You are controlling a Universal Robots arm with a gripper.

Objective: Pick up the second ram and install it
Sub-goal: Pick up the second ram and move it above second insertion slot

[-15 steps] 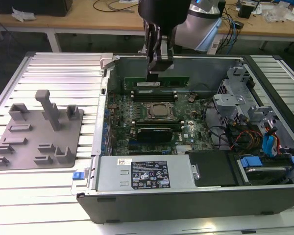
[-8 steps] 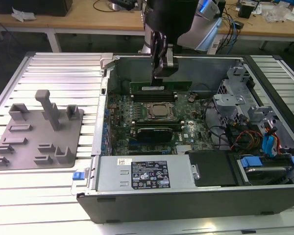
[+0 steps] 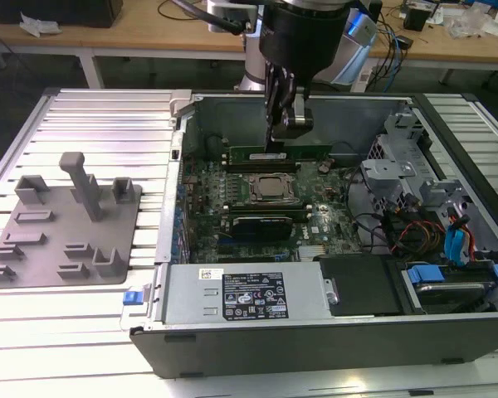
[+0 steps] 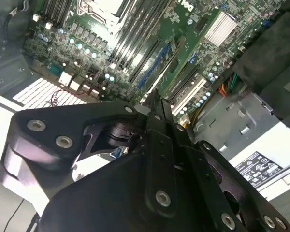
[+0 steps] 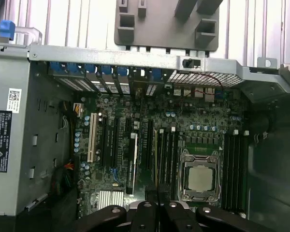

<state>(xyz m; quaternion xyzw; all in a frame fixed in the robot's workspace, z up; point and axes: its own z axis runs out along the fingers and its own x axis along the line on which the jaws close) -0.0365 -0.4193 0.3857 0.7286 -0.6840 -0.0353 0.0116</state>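
From the exterior view, an open computer case [image 3: 232, 336] lies on a slatted metal table [image 3: 91, 116]. The arm comes down into it from above. The gripper [image 3: 275, 143] has its fingers drawn in narrow, pinched on the upper edge of the second ram [image 3: 303, 152]. That green strip stands on edge, level, and shows just beyond the CPU socket [image 3: 271, 187], over a row of dark memory slots. Whether it is seated in a slot or held just clear of the board, I can't tell from here. On the near side of the socket sits a wider black card [image 3: 266, 225]. A grey fixture plate [image 3: 62, 249] with upright blocks rests on the table toward the exterior view's left, well apart from the gripper.

In the second wrist view, the black linkage converges to fingertips [image 4: 150, 99] that sit close together over the green motherboard [image 4: 87, 53]. A finned silver heatsink [image 4: 221, 28] stands farther off on the board.

In the first wrist view, the gripper [image 5: 158, 191] again shows its fingers nearly closed. It hangs above the memory slots [image 5: 168, 154] just beside the CPU socket [image 5: 199, 178]. The fixture plate [image 5: 159, 29] lies outside the case wall [image 5: 135, 52].
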